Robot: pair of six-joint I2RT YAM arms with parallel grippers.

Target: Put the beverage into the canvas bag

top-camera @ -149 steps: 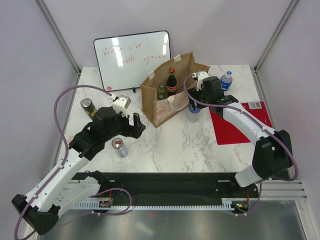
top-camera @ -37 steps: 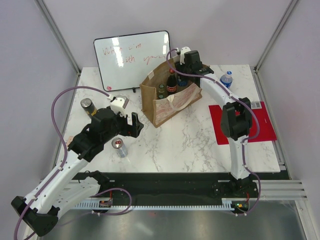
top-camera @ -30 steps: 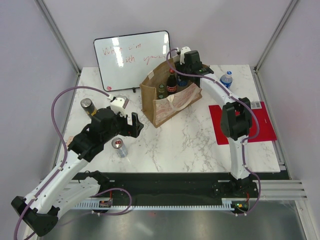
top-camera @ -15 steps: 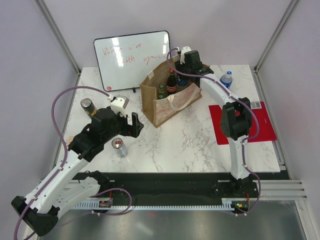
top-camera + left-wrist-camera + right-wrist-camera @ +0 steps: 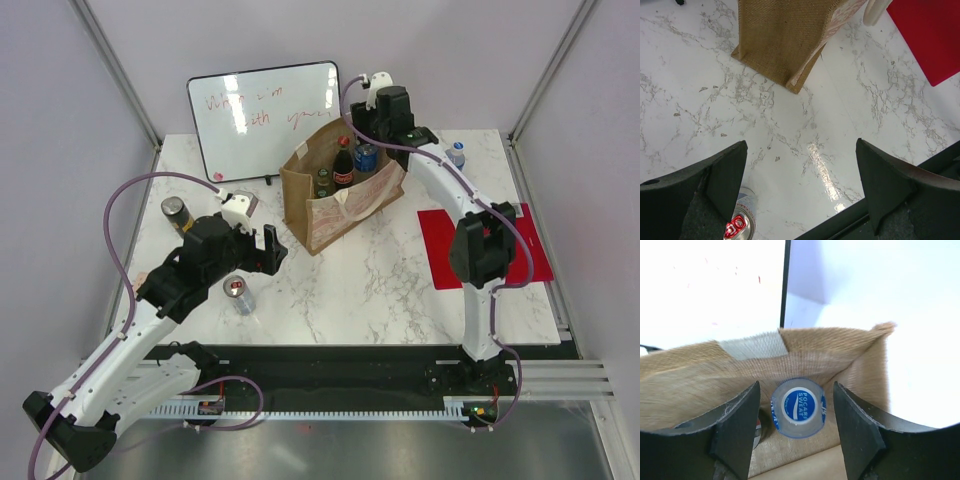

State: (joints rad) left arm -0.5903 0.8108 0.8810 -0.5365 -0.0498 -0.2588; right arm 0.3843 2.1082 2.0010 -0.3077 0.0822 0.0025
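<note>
The canvas bag (image 5: pixel 335 205) stands tan and upright at the table's middle back. Inside it are a cola bottle (image 5: pixel 343 165), a green bottle (image 5: pixel 322 182) and a blue-capped Pocari Sweat bottle (image 5: pixel 366 158). My right gripper (image 5: pixel 378 128) hovers open just above the bag's far right end. In the right wrist view the Pocari bottle (image 5: pixel 799 407) stands inside the bag (image 5: pixel 700 380) between my open fingers (image 5: pixel 740 430), apart from both. My left gripper (image 5: pixel 272 250) is open and empty, left of the bag and above bare marble (image 5: pixel 801 145).
A silver can (image 5: pixel 238 293) stands under my left arm and shows in the left wrist view (image 5: pixel 737 227). A dark can (image 5: pixel 177 213) stands at far left. A water bottle (image 5: pixel 455 153) stands at back right. A whiteboard (image 5: pixel 265 118) leans behind the bag. A red mat (image 5: pixel 480 245) lies right.
My right gripper carried the blue-capped bottle from the table into the bag, let it go, and has now lifted up and back. The left arm has not moved.
</note>
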